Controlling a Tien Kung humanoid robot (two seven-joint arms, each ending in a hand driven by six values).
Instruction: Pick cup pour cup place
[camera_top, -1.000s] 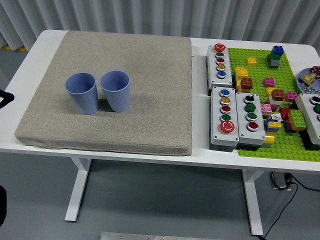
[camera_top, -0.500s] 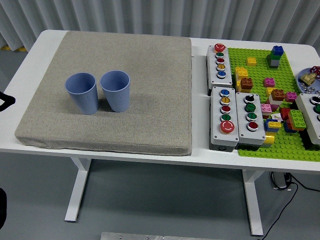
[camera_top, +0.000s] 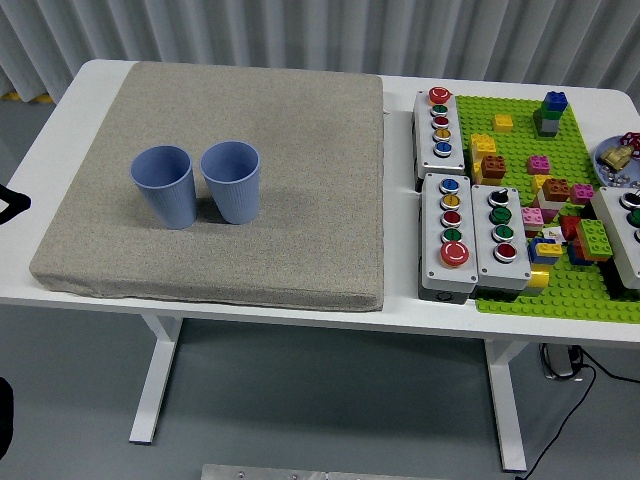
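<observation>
Two blue cups stand upright side by side on the left half of a grey mat (camera_top: 280, 180). The left cup (camera_top: 165, 187) and the right cup (camera_top: 232, 181) almost touch, and both openings face up. What is inside them does not show. Only a black tip of my left hand (camera_top: 10, 203) shows at the picture's left edge, off the table and well left of the cups. Nothing holds either cup.
Right of the mat lie three grey button boxes (camera_top: 441, 124) (camera_top: 450, 234) (camera_top: 500, 236). Beyond them is a green baseplate (camera_top: 560, 290) with several coloured bricks. A small dish (camera_top: 620, 160) and another grey box (camera_top: 628, 235) sit at the right edge.
The black tip of my left hand has dropped slightly at the left edge. The cups have not moved.
</observation>
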